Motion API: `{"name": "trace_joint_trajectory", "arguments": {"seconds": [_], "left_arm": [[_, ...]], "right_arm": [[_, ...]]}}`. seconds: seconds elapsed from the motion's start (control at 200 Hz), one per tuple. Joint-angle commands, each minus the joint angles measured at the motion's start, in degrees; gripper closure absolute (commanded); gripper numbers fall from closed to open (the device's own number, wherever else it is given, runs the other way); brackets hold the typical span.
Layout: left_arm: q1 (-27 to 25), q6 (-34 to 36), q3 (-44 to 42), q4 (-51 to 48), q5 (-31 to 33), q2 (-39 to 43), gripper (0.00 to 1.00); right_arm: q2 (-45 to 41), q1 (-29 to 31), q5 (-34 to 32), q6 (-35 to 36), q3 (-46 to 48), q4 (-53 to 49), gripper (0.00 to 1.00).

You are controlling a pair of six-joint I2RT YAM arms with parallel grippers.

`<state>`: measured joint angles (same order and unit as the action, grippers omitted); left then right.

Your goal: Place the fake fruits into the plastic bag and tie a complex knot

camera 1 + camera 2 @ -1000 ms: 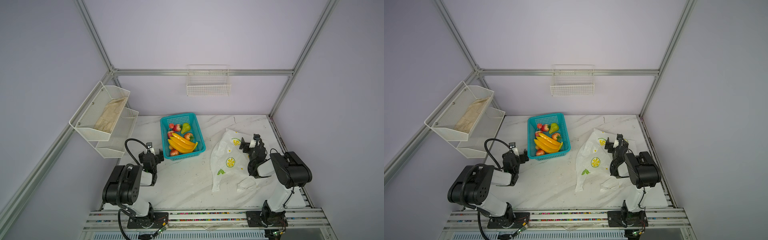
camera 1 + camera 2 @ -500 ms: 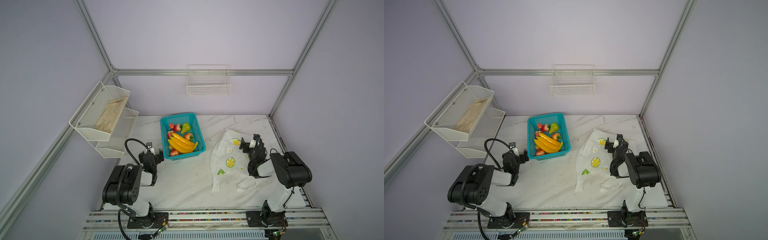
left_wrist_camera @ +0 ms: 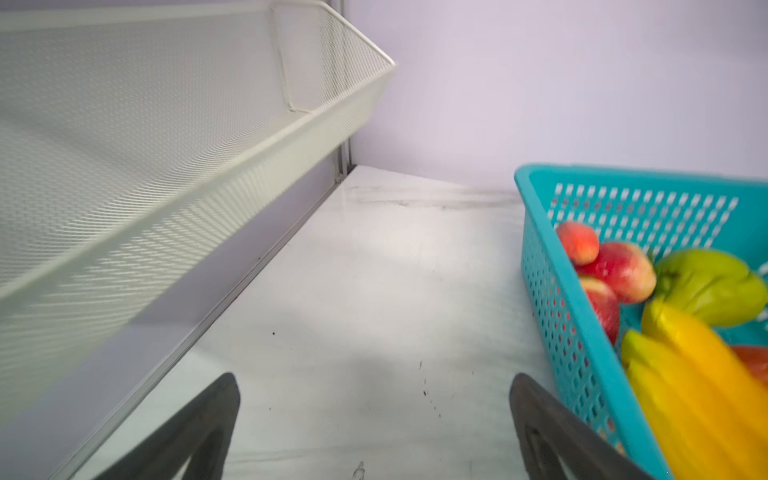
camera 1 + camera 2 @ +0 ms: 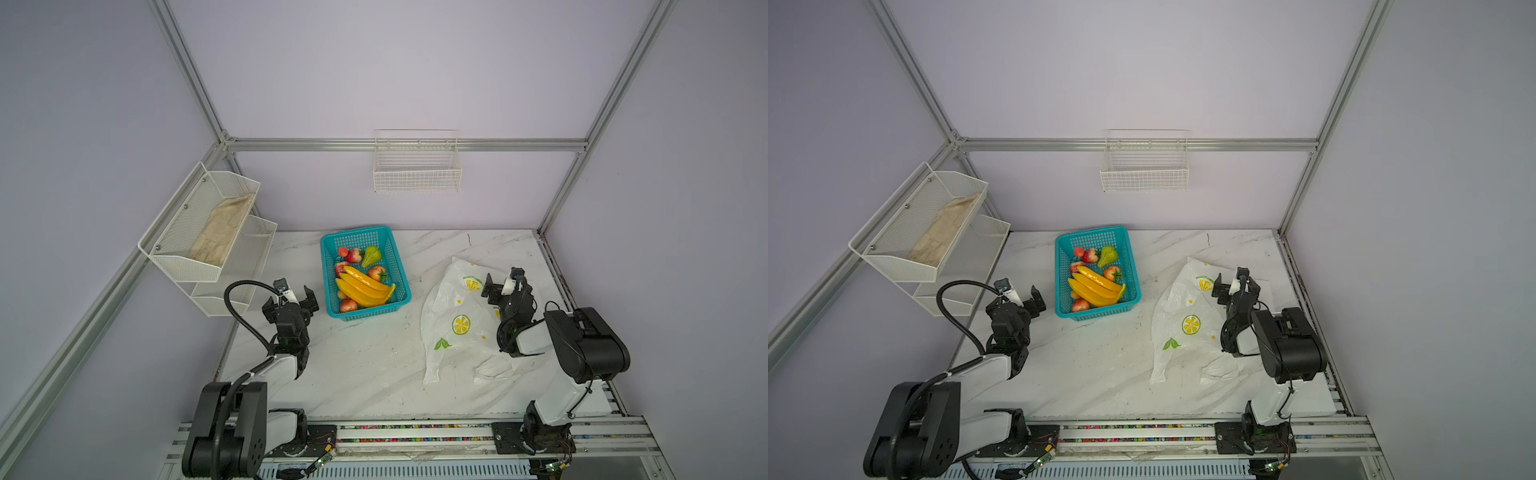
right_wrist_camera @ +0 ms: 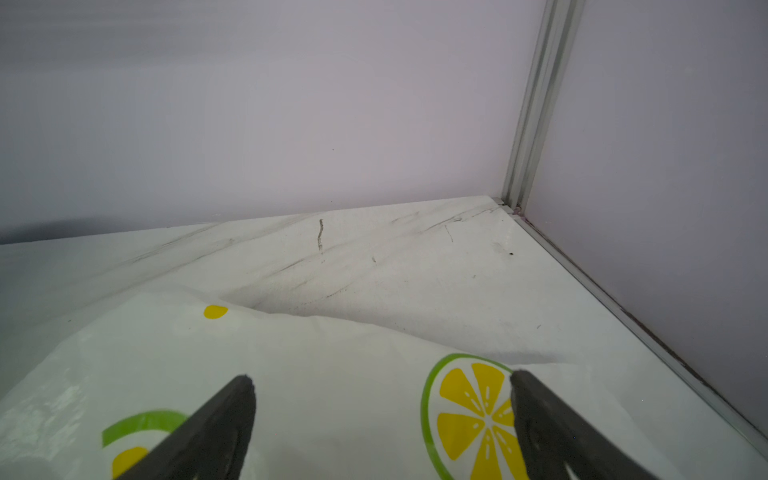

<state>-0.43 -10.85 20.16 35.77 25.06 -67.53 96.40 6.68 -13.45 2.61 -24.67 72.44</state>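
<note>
Nothing is bagged yet: fruits (image 4: 365,286) fill the basket (image 4: 365,312), and the bag (image 4: 446,303) lies flat, unknotted. Left gripper (image 4: 289,303) and right gripper (image 4: 505,286) show jaws wide, empty.

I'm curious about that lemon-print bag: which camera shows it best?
A top view: nearly the whole bag lies spread on the table, lemon prints clear; the right pincer covers only a bit. The right wrist view shows just a close patch between the pincer's open tips. The left wrist view shows none of it.
</note>
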Motion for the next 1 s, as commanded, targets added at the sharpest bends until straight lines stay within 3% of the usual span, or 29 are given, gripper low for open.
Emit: {"name": "trace_joint_trajectory", "arguments": {"seconds": [0.0, 0.09, 0.2, 0.4, 0.565, 0.735, 0.995], "left_arm": [[-0.1, -10.8, 7.5, -14.6, -0.9, 5.0, 0.0], [-0.3, -12.7, 10.9, -20.8, -13.1, 7.2, 0.06], [-2.0, -19.9, 15.6, -32.2, -20.1, 7.9, 0.08], [-13.9, -25.2, 15.3, -47.3, -19.2, 16.1, 0.1], [-21.9, -33.1, 12.8, -57.3, -20.1, 22.3, 0.09], [-26.7, -34.8, 12.0, -55.1, -23.8, 23.3, 0.09], [-26.8, -33.3, 16.3, -47.4, -33.0, 10.6, 0.08]], "right_arm": [[-10.6, -0.2, -9.7, -5.0, -0.3, -5.9, 0.03], [-19.3, -0.2, -12.0, -14.4, -2.0, -18.6, 0.03], [-24.1, 0.7, -1.9, -20.7, -4.1, -29.1, 0.1], [-26.3, 4.5, 10.1, -23.0, -5.7, -38.5, 0.11], [-24.8, 7.2, 14.4, -21.6, -8.1, -44.4, 0.11], [-23.4, 8.3, 14.9, -22.2, -8.3, -43.3, 0.11], [-22.8, 8.9, 15.6, -22.9, -9.9, -44.8, 0.11]]}}
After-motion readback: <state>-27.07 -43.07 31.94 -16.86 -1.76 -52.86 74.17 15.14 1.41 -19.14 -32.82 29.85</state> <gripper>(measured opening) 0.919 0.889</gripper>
